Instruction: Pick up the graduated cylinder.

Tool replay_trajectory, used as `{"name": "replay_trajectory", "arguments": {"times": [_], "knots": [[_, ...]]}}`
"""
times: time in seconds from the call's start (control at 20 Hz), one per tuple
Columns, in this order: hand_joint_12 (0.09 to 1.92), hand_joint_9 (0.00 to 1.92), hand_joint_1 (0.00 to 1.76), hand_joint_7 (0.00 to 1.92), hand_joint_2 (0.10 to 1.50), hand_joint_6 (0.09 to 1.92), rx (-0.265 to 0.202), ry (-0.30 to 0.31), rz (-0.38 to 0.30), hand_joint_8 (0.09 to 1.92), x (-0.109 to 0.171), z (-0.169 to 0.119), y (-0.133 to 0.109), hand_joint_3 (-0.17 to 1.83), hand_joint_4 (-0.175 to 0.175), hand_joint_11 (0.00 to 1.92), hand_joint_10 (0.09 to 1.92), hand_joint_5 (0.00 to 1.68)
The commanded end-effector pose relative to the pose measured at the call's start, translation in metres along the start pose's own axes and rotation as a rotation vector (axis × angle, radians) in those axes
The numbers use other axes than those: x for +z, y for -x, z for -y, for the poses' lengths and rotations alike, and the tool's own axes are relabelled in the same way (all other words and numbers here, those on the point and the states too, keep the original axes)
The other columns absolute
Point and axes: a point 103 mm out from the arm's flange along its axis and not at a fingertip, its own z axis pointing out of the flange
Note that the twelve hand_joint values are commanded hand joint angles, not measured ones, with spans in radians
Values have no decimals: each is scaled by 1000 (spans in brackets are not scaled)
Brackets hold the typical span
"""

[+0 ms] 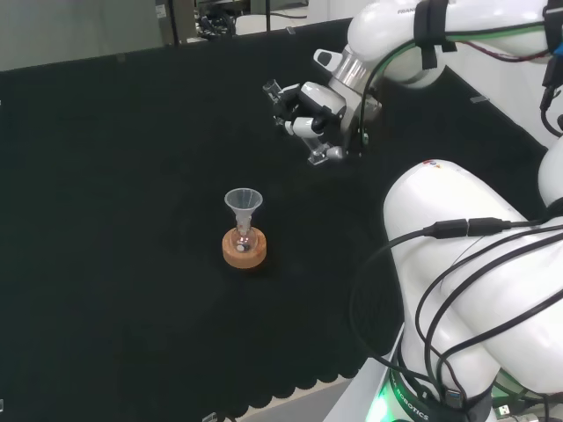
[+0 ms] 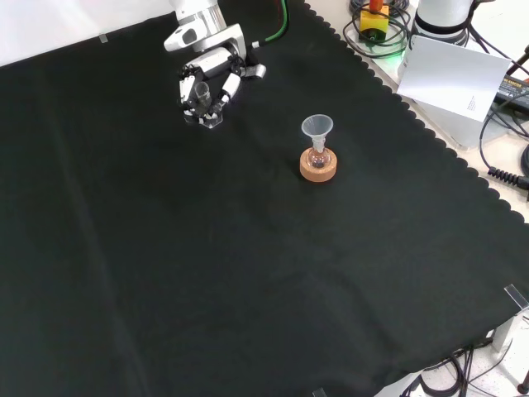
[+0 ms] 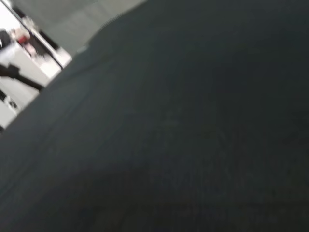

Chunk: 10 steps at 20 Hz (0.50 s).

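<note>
The black and white hand [image 2: 208, 83] is at the far side of the black-cloth desk [image 2: 248, 273] in the front view. Its fingers curl around a small clear glass graduated cylinder [image 2: 201, 101], which is held tilted, mouth up. Its base is well clear of the cloth. So the grasp looks made and the cylinder is lifted. A clear funnel [image 2: 316, 129] in a flask on a cork ring [image 2: 318, 168] stands well apart.
</note>
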Motion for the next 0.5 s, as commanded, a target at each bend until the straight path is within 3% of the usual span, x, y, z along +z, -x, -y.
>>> {"name": "replay_trajectory", "arguments": {"times": [0.05,0.5], "knots": [[836,1282,1098,1009,1244,1341,8,-68,116,636,-28,12,-18,-2,-175,1178,264,758],[831,1287,1099,1013,1243,1339,12,-82,157,631,-54,46,-52,-2,-175,1179,257,759]]}}
